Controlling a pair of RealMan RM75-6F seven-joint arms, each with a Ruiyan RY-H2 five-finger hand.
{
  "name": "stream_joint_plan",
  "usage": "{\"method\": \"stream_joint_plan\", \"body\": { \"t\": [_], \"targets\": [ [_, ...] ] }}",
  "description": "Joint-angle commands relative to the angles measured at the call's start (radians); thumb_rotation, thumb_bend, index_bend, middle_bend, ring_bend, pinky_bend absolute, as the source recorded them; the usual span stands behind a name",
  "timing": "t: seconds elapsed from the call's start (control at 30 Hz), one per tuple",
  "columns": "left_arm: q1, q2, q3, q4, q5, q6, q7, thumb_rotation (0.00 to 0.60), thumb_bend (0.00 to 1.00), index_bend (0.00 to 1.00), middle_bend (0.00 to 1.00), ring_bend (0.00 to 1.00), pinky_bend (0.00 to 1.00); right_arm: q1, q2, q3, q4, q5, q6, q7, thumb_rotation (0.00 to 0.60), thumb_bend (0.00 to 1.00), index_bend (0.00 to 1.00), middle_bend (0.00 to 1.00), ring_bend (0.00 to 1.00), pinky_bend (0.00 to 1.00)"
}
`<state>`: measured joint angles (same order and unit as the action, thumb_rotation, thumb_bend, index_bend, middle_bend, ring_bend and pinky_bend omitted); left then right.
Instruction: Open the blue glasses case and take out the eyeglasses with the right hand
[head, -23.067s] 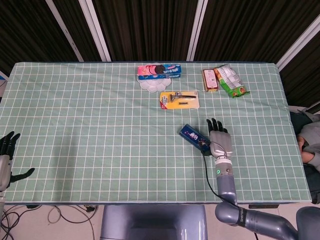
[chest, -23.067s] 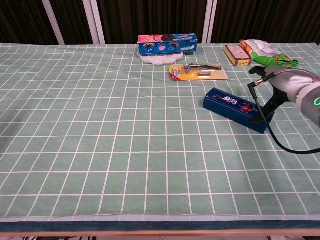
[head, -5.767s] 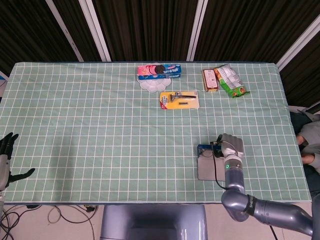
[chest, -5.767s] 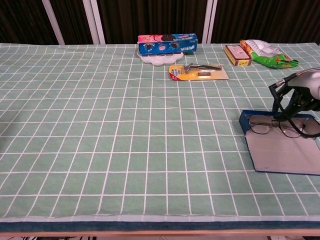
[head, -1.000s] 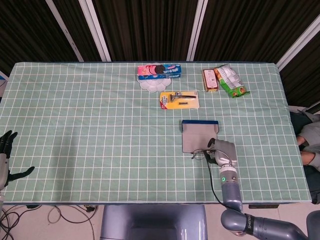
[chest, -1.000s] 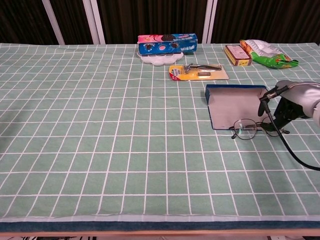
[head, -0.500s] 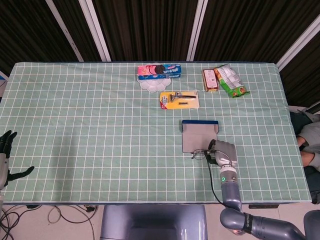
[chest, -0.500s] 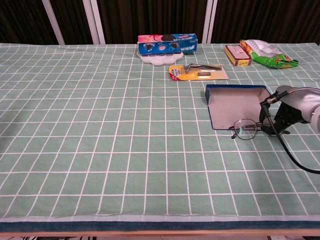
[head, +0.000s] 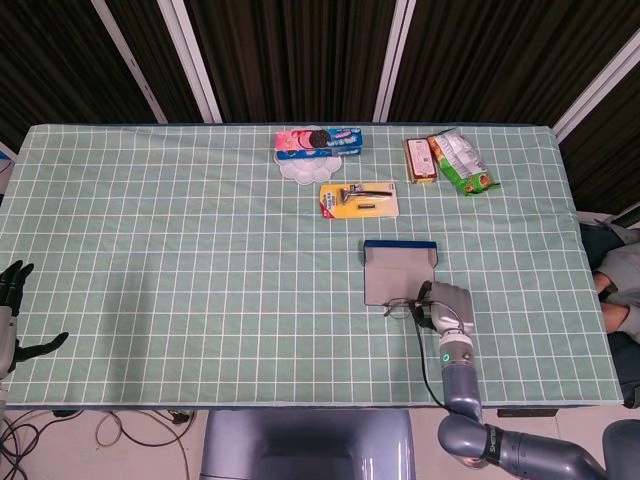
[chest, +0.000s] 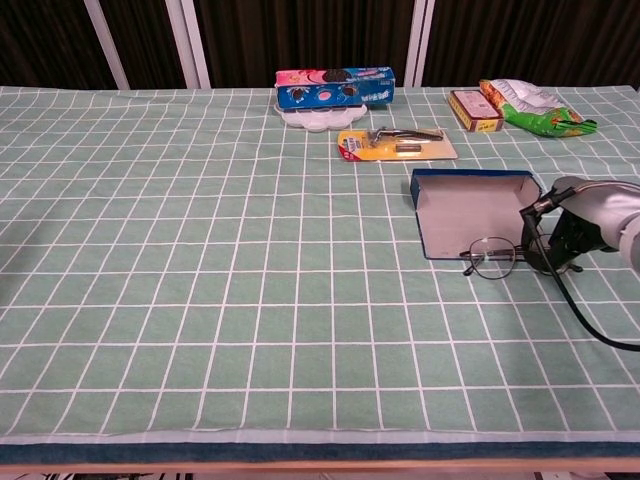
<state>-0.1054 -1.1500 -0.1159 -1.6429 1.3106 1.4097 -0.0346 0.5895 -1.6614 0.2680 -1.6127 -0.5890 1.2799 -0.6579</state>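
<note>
The blue glasses case (head: 399, 271) (chest: 469, 213) lies open on the green checked cloth, its pale lining facing up. The eyeglasses (head: 399, 309) (chest: 491, 257) are outside it, just past its near edge, low over the cloth. My right hand (head: 448, 307) (chest: 577, 231) is curled around their right end, so only one lens shows plainly in the chest view. My left hand (head: 11, 303) hangs off the table's left edge with its fingers spread and nothing in it, seen in the head view only.
A yellow razor card (head: 359, 200) (chest: 396, 144) lies behind the case. Further back are a cookie box on a white plate (head: 318, 143) (chest: 334, 88), a brown snack box (head: 420, 159) (chest: 474, 109) and a green snack bag (head: 461, 161) (chest: 533, 109).
My right hand has edged slightly to the right with the eyeglasses still in its fingers. The case and my left hand have not moved.
</note>
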Motion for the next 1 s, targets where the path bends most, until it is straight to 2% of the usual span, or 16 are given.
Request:
{"method": "stream_joint_plan", "body": {
  "t": [0.03,0.3,0.73,1.0],
  "targets": [
    [0.000,0.000,-0.001,-0.001,-0.001,-0.001,-0.001,0.600,0.02,0.00,0.00,0.00,0.00,-0.001,-0.002,-0.001,0.001,-0.001,0.001,0.001,0.600,0.57,0.56,0.97,0.98,1.00],
    [0.001,0.002,-0.001,-0.002,-0.002,-0.001,-0.005,0.600,0.02,0.00,0.00,0.00,0.00,-0.002,-0.002,0.000,-0.001,-0.005,0.006,0.002,0.600,0.64,0.62,0.97,0.98,1.00],
    [0.001,0.004,-0.002,-0.006,-0.002,-0.002,-0.014,0.600,0.02,0.00,0.00,0.00,0.00,0.003,0.007,0.011,-0.032,-0.014,0.021,-0.006,0.600,0.64,0.64,0.97,0.98,1.00],
    [0.001,0.005,-0.001,-0.007,0.002,-0.002,-0.021,0.600,0.02,0.00,0.00,0.00,0.00,0.016,-0.005,0.045,-0.079,0.012,0.037,-0.005,0.600,0.64,0.64,0.97,0.98,1.00]
  ]
}}
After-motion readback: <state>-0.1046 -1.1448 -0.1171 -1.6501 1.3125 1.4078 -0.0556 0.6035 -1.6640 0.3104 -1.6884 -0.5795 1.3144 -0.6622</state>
